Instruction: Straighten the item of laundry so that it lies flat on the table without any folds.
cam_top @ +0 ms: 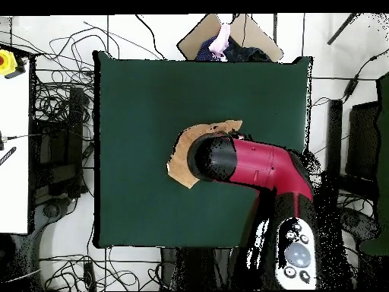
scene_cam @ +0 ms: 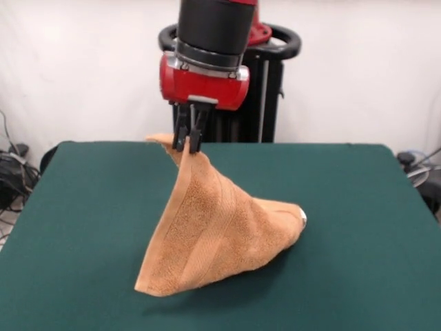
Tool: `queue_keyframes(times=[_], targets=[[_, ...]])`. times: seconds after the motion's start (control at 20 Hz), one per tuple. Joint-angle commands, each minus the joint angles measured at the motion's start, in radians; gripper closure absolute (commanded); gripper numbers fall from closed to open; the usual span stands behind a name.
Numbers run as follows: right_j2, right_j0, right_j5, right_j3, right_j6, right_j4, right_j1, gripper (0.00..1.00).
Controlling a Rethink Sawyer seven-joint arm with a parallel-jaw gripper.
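Observation:
The orange-tan terry towel [scene_cam: 213, 234] hangs in a tent shape from my gripper [scene_cam: 187, 145], which is shut on one top corner and holds it well above the dark green table [scene_cam: 83, 207]. The towel's lower edge rests on the table, with woven band stripes running down its folded face. In the overhead view my red and black arm [cam_top: 251, 163] covers most of the towel [cam_top: 179, 163]; only an orange rim shows at the arm's left and top. The gripper itself is hidden there.
The robot's black pedestal [scene_cam: 265, 89] stands behind the table's far edge. Cables [cam_top: 61, 114] and equipment lie on the floor around the table. A cardboard box with cloths in it shows at the overhead view's top edge.

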Motion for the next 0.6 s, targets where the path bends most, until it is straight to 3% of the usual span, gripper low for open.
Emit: queue_keyframes(times=[0.05,0.6], targets=[[-0.162,0.109,0.074,-0.052,0.348,-0.050,0.012,1.00],[-0.286,0.212,0.089,-0.121,0.339,-0.034,0.015,1.00]])
